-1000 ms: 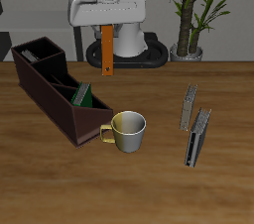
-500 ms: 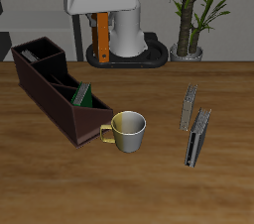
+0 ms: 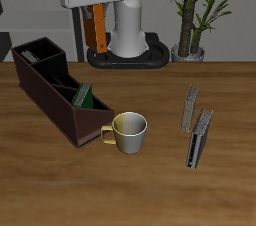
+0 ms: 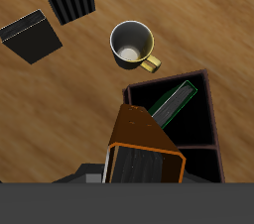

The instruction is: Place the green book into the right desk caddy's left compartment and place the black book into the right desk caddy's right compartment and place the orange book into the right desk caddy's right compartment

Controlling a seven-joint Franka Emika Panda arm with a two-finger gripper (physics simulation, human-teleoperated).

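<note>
**Orange book aloft behind the caddy**

My gripper [image 3: 97,7] is clamped on the orange book [image 3: 96,28], held high over the table's [image 3: 150,190] back edge. In the exterior view the book hangs below my fingers, long axis near vertical, its lower end tilted slightly to the right.

The wrist view gives what that view cannot — a look straight down the book's [image 4: 144,152] dark grey edge into the caddy [image 4: 203,94], where the green book [image 4: 173,105] stands slanted in a compartment. The exterior view shows only its top [image 3: 85,96] above the caddy wall.

A cream mug [image 3: 128,132] sits just beside the caddy's near end; two slim grey books [image 3: 196,125] stand well apart from it — the black book is not discernible.
</note>
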